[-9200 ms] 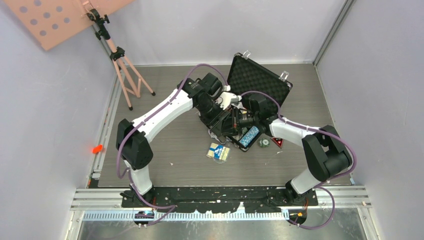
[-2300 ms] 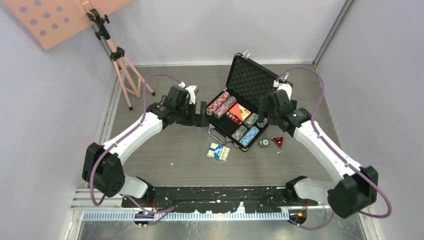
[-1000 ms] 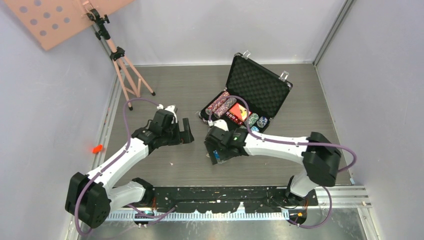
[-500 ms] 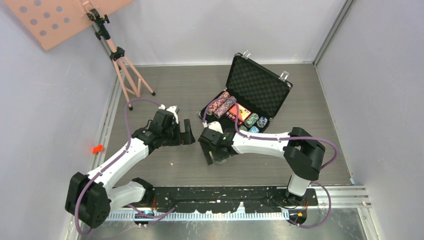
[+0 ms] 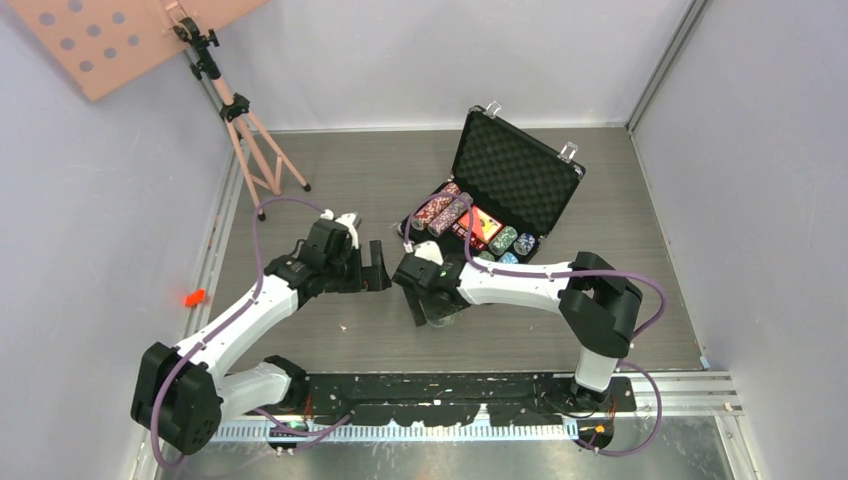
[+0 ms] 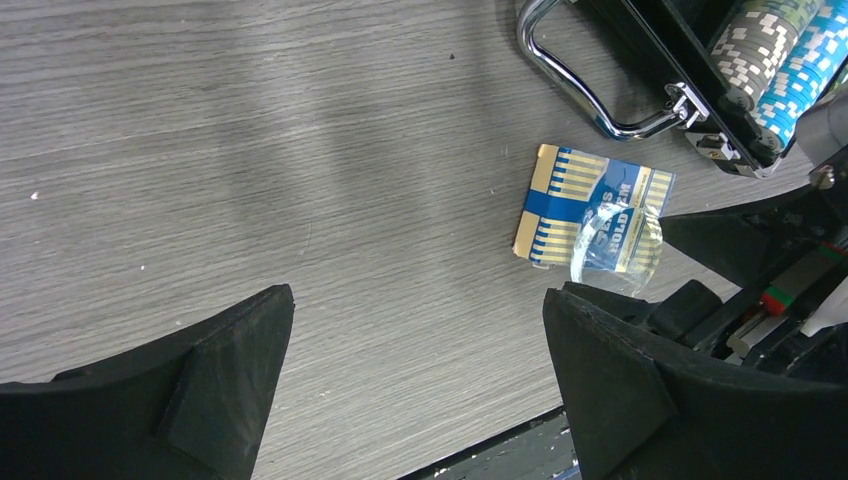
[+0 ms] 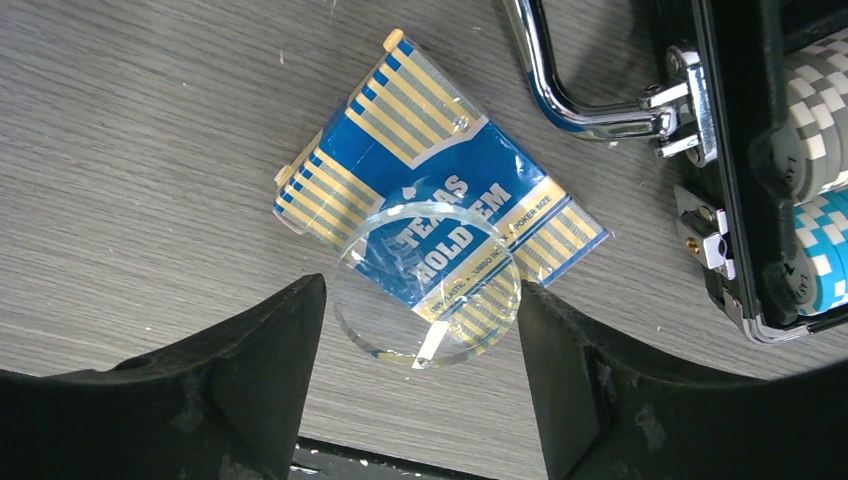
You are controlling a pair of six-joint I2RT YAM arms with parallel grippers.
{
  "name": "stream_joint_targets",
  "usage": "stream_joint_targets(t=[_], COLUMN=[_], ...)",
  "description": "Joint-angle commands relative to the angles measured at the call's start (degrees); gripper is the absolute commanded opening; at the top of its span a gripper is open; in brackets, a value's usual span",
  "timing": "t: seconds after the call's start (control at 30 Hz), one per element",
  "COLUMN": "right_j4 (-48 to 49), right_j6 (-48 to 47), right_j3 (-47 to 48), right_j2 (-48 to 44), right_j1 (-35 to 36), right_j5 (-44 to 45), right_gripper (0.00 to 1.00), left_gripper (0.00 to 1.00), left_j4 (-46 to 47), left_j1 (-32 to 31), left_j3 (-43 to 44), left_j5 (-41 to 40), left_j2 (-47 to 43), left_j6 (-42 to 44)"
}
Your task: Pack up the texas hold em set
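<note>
1. The blue card deck point(image 7: 440, 200) lies flat on the table point(image 6: 250, 150), just beside the case point(image 5: 520, 172) handle point(image 7: 580, 100), with a clear disc point(image 7: 430, 330) on it.
2. The right claw point(image 7: 420, 295) gapes wide, straddling the disc.
3. The left claw point(image 6: 417, 295) hangs spread, farther from the case.

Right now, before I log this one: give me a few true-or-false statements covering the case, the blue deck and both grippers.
1. The briefcase is shut. False: its lid stands open, foam showing.
2. The blue card deck lies on the table, outside the case. True.
3. The right gripper is shut on the deck. False: it is open, gripping nothing.
4. The left gripper is open and empty. True.
5. A clear disc lies partly on the deck. True.
</note>
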Motion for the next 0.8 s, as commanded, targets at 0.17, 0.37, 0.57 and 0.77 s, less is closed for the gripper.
stream_joint_targets(t=[0.17,0.37,0.57,0.77], right_j4=[-0.26,-0.24,0.00,0.02], right_j6=[0.92,-0.30,-3.39,-8.17], right_j3=[2.16,2.44,3.00,4.81], right_j2=[-4.39,-9.72,-12.72,-11.27], right_j1=[-1.56,-6.07,-14.64,-27.01], right_j5=[2.27,-0.01,-0.13,0.85], right_gripper=[0.62,0.60,0.59,0.59], left_gripper=[1.00,1.00,1.00,1.00], left_j4=[0.26,0.86,3.33,3.11], left_j1=[0.26,0.18,-3.77,-13.80], left_j3=[1.74,1.53,0.71,3.66], left_j5=[3.32,5.27,4.35,-3.02], left_j2=[1.46,2.40,2.84,5.11], left_j6=[1.82,1.46,0.52,0.43])
